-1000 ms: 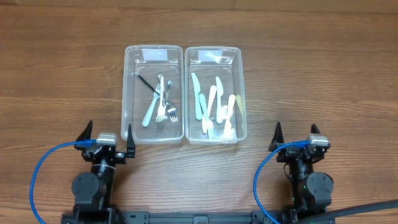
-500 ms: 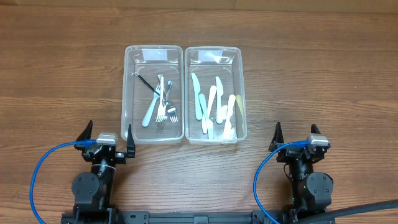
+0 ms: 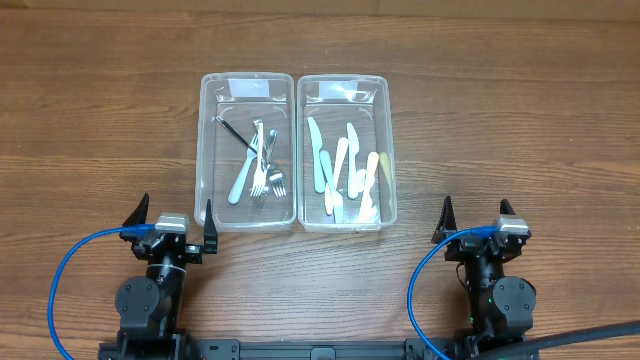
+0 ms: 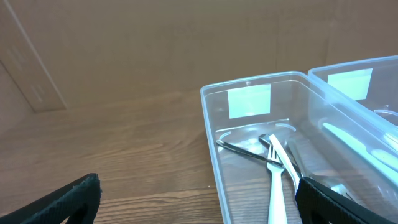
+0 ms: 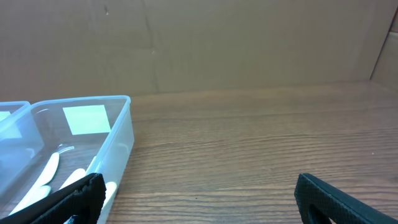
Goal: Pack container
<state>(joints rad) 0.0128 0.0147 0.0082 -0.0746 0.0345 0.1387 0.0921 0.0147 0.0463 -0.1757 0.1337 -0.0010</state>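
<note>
Two clear plastic containers stand side by side at the table's middle. The left container (image 3: 207,150) holds several forks (image 3: 262,172) and a dark utensil (image 3: 234,132). The right container (image 3: 388,150) holds several pale plastic knives and spoons (image 3: 340,172). My left gripper (image 3: 172,222) is open and empty at the front left, just before the left container's near corner. My right gripper (image 3: 480,222) is open and empty at the front right, apart from both containers. The left wrist view shows the forks (image 4: 277,168) inside the left container (image 4: 211,149). The right wrist view shows the right container (image 5: 118,149).
Bare wooden table (image 3: 100,120) surrounds the containers. Blue cables (image 3: 70,270) loop beside each arm base at the front edge. A brown cardboard wall (image 5: 249,43) stands behind the table.
</note>
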